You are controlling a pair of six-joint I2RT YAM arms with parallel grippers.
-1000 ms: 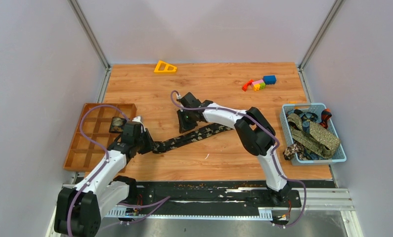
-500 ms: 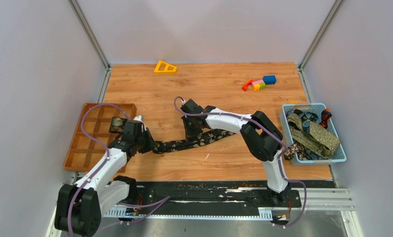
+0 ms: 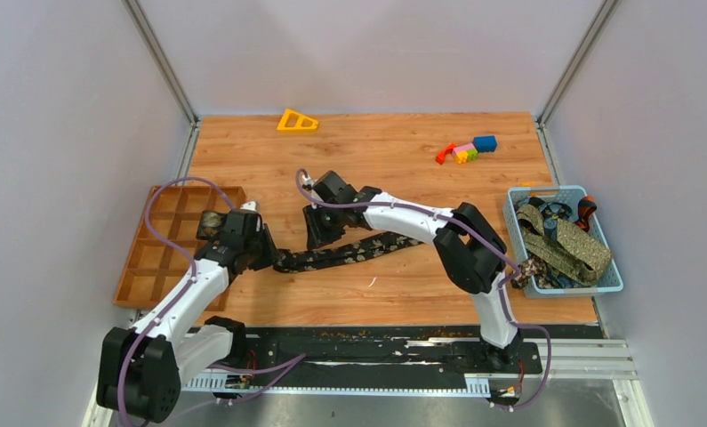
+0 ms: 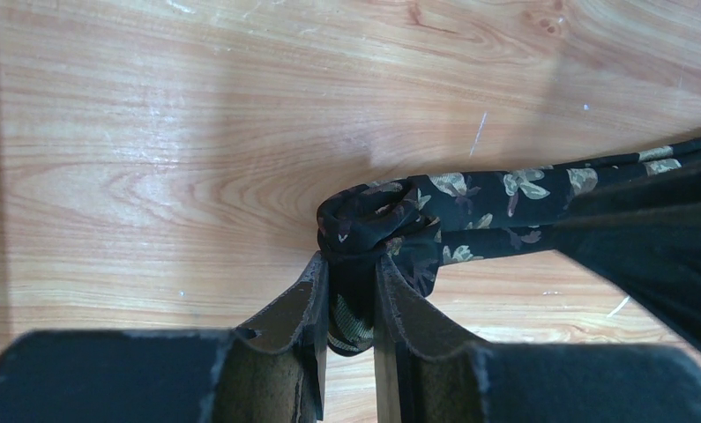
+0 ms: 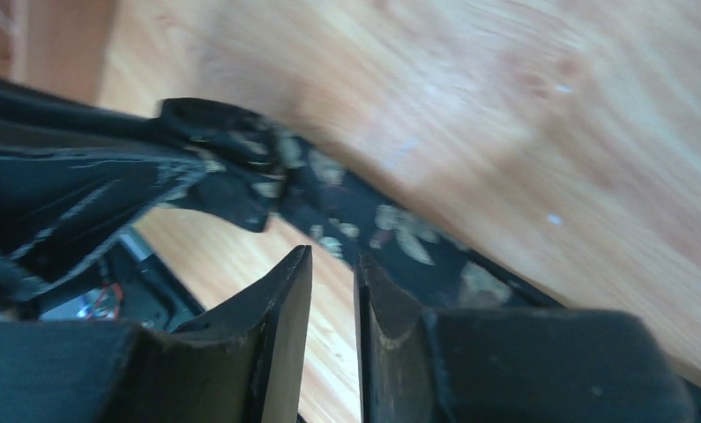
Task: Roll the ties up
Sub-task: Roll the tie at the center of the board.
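Top external view: the right gripper (image 3: 318, 238), nearly closed and empty, has been shifted left along the black pale-leaf-patterned fabric necktie (image 3: 345, 253), which lies on the wooden tabletop (image 3: 394, 160). Its barely rolled left end is clamped by the left gripper (image 4: 351, 300), so rolling is judged hardly begun.

Black tie (image 4: 470, 198) with pale tan leaf print — lying on orange-brown wood-grain table (image 3: 376, 151).

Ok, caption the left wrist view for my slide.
Left gripper pinching the rolled end of a black patterned tie on the wooden table.
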